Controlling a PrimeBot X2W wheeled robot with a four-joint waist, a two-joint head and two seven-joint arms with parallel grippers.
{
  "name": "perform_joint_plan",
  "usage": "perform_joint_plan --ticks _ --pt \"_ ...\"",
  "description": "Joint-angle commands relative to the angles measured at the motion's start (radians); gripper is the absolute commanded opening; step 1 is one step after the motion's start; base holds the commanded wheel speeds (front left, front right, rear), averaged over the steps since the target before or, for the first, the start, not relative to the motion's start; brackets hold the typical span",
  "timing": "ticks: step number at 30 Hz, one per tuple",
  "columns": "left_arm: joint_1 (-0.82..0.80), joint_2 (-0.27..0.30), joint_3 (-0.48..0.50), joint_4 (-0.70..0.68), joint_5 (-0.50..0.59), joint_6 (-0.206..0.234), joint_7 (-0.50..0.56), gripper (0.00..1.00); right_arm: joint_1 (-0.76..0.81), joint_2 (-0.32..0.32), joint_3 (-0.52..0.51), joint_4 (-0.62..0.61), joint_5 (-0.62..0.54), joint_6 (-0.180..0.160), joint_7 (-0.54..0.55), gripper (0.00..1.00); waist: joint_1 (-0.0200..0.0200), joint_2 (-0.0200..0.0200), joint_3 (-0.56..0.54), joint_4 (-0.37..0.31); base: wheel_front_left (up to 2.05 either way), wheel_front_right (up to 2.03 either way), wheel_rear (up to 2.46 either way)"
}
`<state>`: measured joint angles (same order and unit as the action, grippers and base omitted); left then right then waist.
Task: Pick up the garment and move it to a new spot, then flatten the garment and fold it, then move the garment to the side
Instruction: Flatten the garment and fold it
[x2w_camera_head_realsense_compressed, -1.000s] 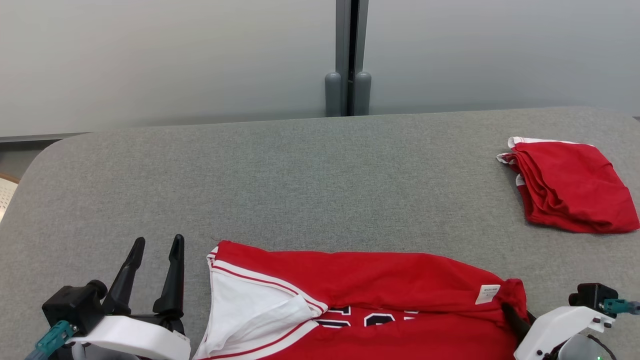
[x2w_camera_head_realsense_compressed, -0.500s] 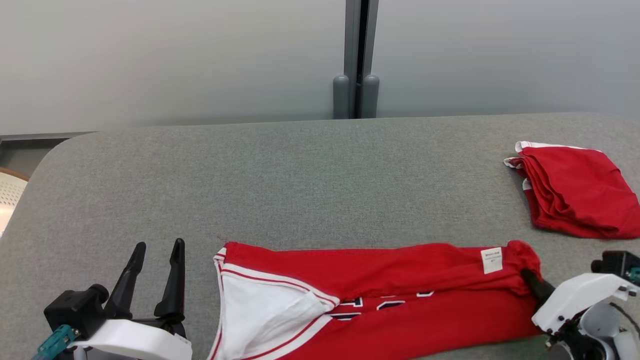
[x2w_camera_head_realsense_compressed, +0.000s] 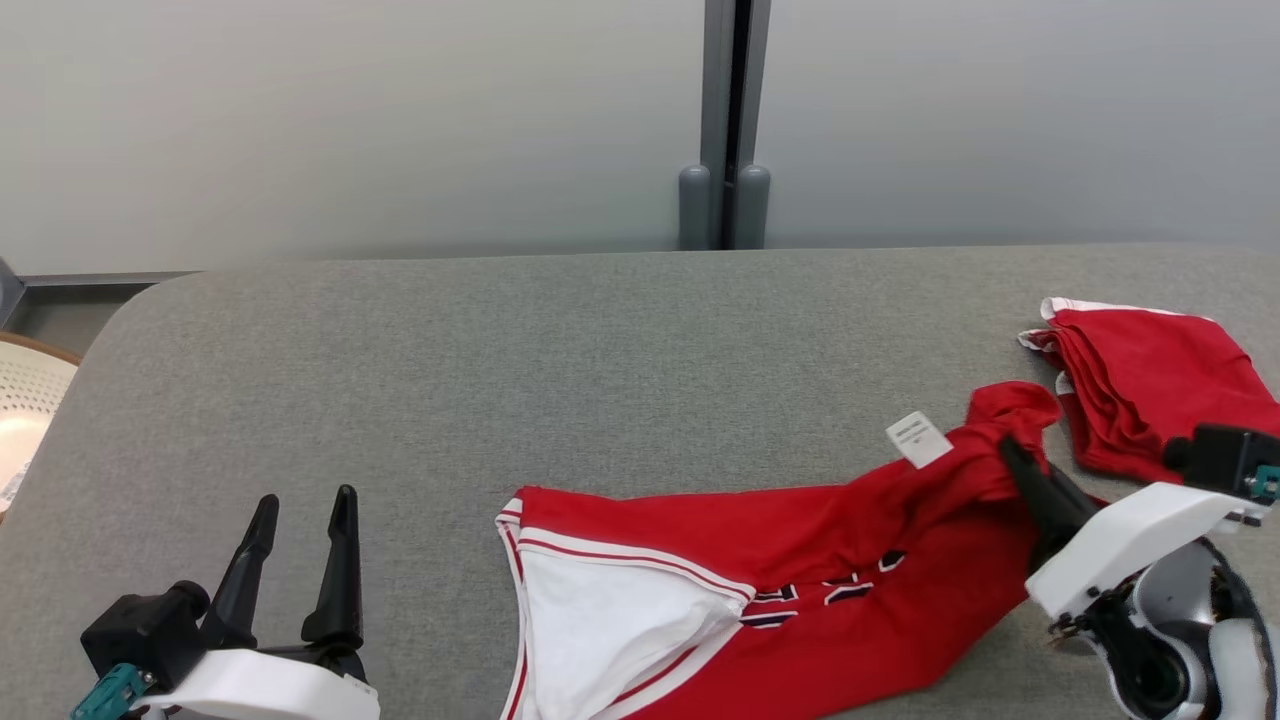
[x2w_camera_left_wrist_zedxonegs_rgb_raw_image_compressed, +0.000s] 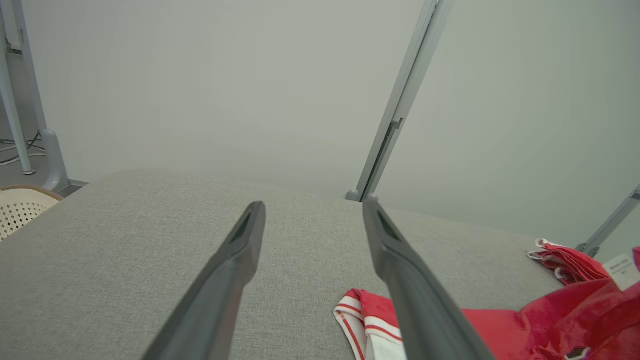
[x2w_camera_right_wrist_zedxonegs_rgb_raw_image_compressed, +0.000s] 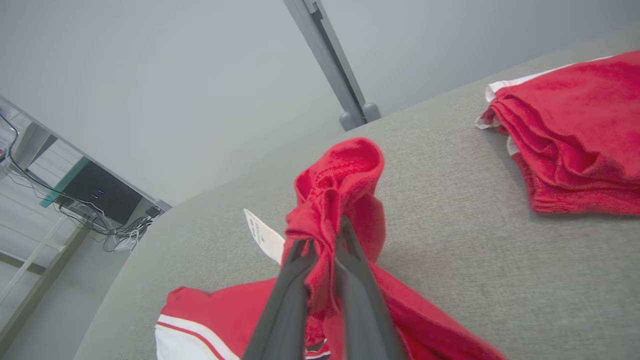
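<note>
While the right hand (x2w_camera_head_realsense_compressed: 1008, 452) pinched a raised corner of the red garment (x2w_camera_head_realsense_compressed: 800, 540), which otherwise lay on the near desk (x2w_camera_head_realsense_compressed: 500, 350), and the left hand (x2w_camera_head_realsense_compressed: 305, 497) hung open, the move step seemingly needed carrying it clear of the folded pile (x2w_camera_head_realsense_compressed: 1150, 390).

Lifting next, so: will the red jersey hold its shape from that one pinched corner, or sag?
Likely sag: the red jersey bunches limply above the right pincer, shut on its corner. Its other end lies slack on the table, so it would probably trail and drag. It looks thin, so likely light.
</note>
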<state>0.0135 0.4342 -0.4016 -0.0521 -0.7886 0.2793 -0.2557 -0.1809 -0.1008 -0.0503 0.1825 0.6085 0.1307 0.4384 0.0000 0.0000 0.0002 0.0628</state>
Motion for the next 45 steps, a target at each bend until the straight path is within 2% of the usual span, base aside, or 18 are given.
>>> perform_joint_plan --ticks 1,5,9,21,32,33,34,35,41,45 --pt "0.0 0.004 0.002 0.002 0.008 -0.004 -0.003 1.0 0.021 0.01 0.017 -0.03 0.009 0.0 0.008 0.0 0.0 0.0 -0.004 0.021 0.0 0.0 0.0" --pt "-0.015 0.008 -0.008 0.006 0.01 -0.011 0.006 1.0 0.069 0.042 0.106 -0.109 0.048 0.0 0.02 0.0 0.0 0.0 -0.008 0.077 0.0 0.0 0.0" --pt "-0.032 0.014 -0.016 0.01 0.011 -0.018 0.023 1.0 0.071 0.048 0.179 -0.097 0.103 0.0 -0.02 0.0 0.0 0.0 -0.006 0.142 0.0 0.0 0.0" --pt "-0.078 -0.009 -0.046 0.049 0.011 -0.05 0.03 1.0 -0.085 0.049 0.443 0.177 0.245 0.0 -0.185 0.0 0.0 0.0 0.03 0.292 0.0 0.0 0.0" --pt "-0.109 -0.022 -0.053 0.085 0.008 -0.066 0.026 1.0 -0.199 0.049 0.61 0.39 0.35 0.0 -0.28 0.0 0.0 0.0 0.048 0.329 0.0 0.0 0.0" --pt "-0.109 -0.022 -0.051 0.089 0.006 -0.067 0.025 1.0 -0.207 0.049 0.627 0.405 0.364 0.0 -0.288 0.23 0.0 0.0 0.048 0.328 0.0 0.0 0.0" --pt "-0.108 -0.022 -0.049 0.092 0.005 -0.068 0.024 1.0 -0.215 0.049 0.641 0.415 0.374 0.0 -0.298 0.57 0.0 0.0 0.048 0.325 0.0 0.0 0.0" --pt "-0.107 -0.022 -0.048 0.096 0.002 -0.07 0.024 1.0 -0.221 0.049 0.655 0.424 0.384 0.0 -0.307 1.0 0.0 0.0 0.046 0.321 0.0 0.0 0.0" --pt "-0.096 -0.02 -0.035 0.108 -0.003 -0.074 0.016 1.0 -0.256 0.049 0.703 0.419 0.425 0.0 -0.394 1.0 0.0 0.0 0.027 0.269 0.0 0.0 0.0" --pt "-0.084 -0.021 -0.023 0.11 -0.007 -0.075 0.009 1.0 -0.273 0.024 0.689 0.373 0.395 0.0 -0.456 1.0 0.0 0.0 0.01 0.219 0.0 0.0 0.0"
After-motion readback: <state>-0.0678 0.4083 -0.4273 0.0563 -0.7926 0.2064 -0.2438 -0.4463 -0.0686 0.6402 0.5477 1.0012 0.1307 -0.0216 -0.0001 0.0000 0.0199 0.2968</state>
